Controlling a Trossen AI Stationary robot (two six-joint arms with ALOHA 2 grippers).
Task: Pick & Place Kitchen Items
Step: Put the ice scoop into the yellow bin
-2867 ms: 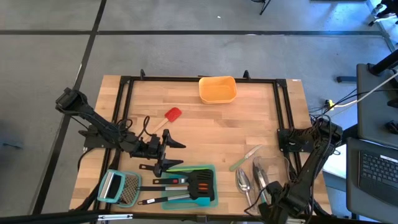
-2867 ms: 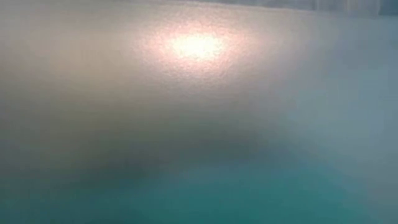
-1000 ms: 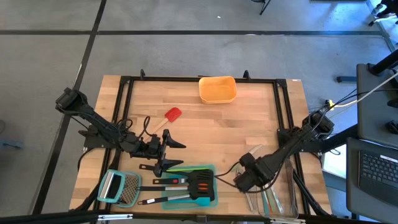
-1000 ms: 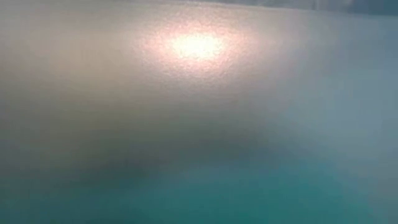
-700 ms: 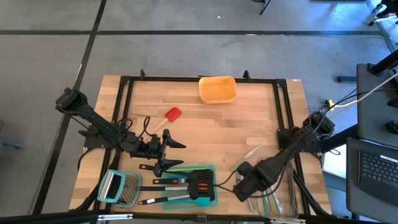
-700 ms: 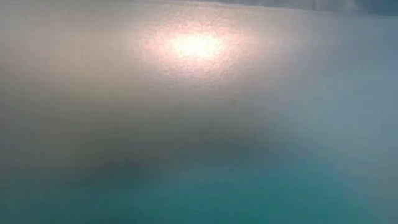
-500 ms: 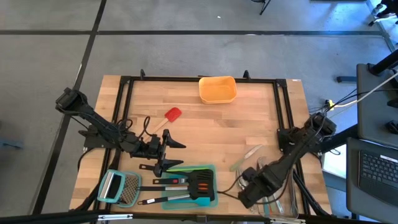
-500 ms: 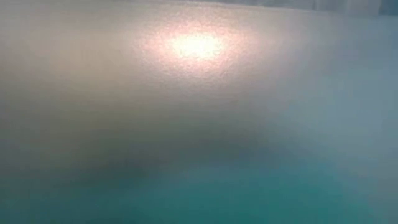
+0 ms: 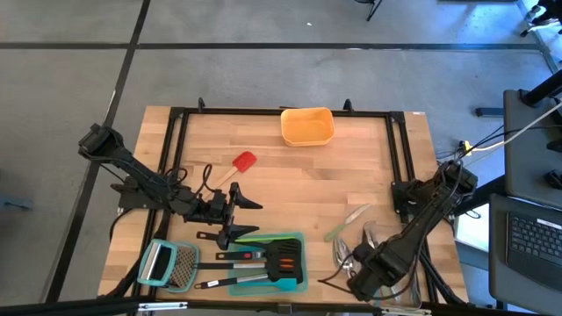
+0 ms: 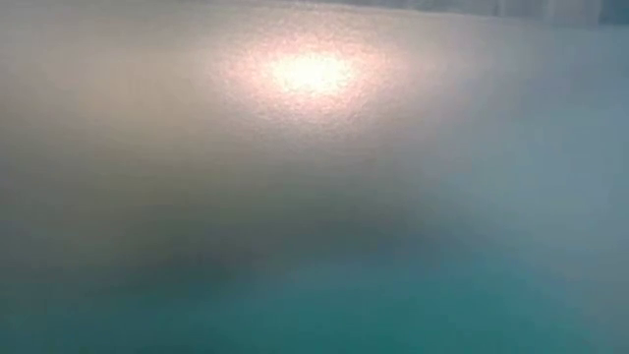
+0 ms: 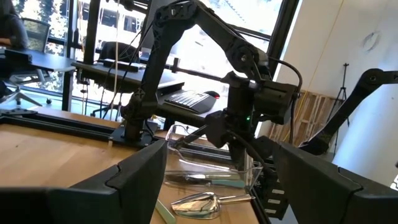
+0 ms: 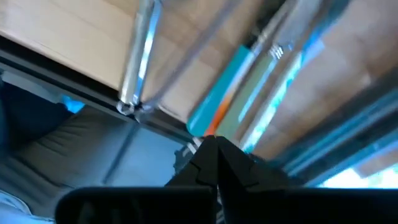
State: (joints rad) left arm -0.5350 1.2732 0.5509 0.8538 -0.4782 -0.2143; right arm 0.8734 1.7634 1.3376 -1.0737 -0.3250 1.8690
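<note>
My right gripper (image 9: 360,276) hangs shut, pointing down, over the near right corner, above a clear container (image 11: 214,163) with a teal-handled utensil (image 12: 227,93) and silver handles in it. It holds nothing that I can see. Silver spoons (image 9: 342,253) and a green-handled knife (image 9: 346,221) lie on the wood beside it; a silver scoop (image 11: 198,203) lies in front of the container. My left gripper (image 9: 249,219) waits open at the left, above the table. A red spatula (image 9: 242,164) lies mid-table. The low view shows only a blur.
An orange container (image 9: 307,125) stands at the far edge. Near the front left, a teal tray (image 9: 294,283) holds a black turner (image 9: 284,257) and other utensils, beside a metal grater (image 9: 169,264). A black frame (image 9: 176,140) borders the table.
My right gripper, staying shut, has swung toward the table's far edge and a little to the left, turning as it went. The left arm has kept still.
</note>
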